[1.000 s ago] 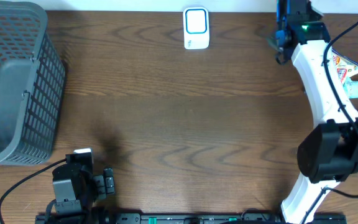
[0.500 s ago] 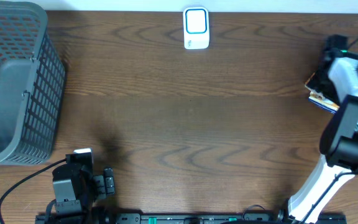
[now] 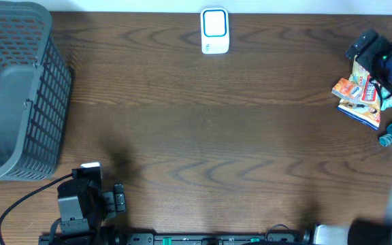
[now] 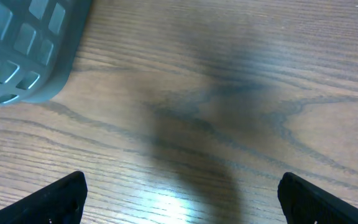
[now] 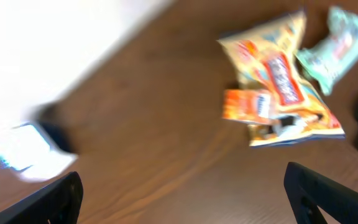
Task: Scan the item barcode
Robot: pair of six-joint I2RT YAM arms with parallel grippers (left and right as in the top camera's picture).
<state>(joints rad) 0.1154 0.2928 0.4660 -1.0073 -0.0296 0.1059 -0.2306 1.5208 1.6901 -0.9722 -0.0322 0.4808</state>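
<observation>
Lifted higher by the table's (image 3: 196, 136) edge, the right gripper (image 5: 185, 199) hangs open, empty, near overlapping snack packets (image 5: 278, 87), risking a double grab.

I see basket (image 3: 19, 88) at far left of frame, scanner (image 3: 214, 30) top centre on table (image 3: 196, 150), snack packs (image 3: 356, 95) overlapping upper right nr edge, well apart from both.

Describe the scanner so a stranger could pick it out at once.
Look along the far edge of the wooden table, about midway. The scanner sits there alone: a small white block with a blue-rimmed window on top, unlike the big grey mesh basket at the left end or the colourful snack packets at the right.
</observation>
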